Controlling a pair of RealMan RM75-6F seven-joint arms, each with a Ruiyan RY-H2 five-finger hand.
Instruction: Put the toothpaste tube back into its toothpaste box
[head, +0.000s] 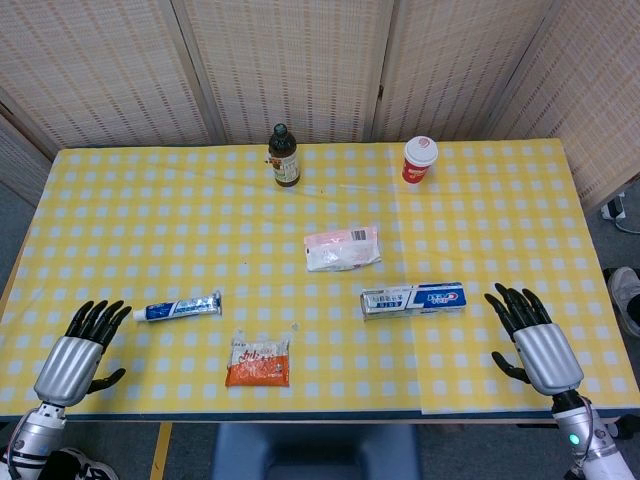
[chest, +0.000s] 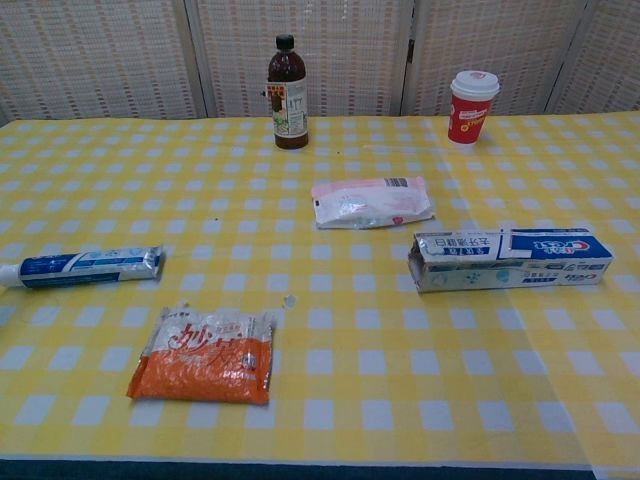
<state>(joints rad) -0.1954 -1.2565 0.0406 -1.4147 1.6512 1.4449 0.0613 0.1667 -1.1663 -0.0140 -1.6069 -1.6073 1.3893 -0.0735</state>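
Both of our hands hover empty, fingers apart, left hand (head: 80, 352) at eight o'clock, right hand (head: 534, 340) at four, over the yellow checked tabletop (head: 150, 230). Toothpaste tube (head: 178, 308) lies near the left; toothpaste box (head: 413, 300) near the right. Woven screens (head: 300, 60) stand behind.

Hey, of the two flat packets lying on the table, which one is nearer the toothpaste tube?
The orange packet, at the front edge just right of the toothpaste tube. The pink and white packet lies farther back, mid-table.

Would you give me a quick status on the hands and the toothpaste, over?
Left hand and right hand open, empty. Toothpaste tube flat by left hand; toothpaste box lies by right hand. Orange packet near, between them.
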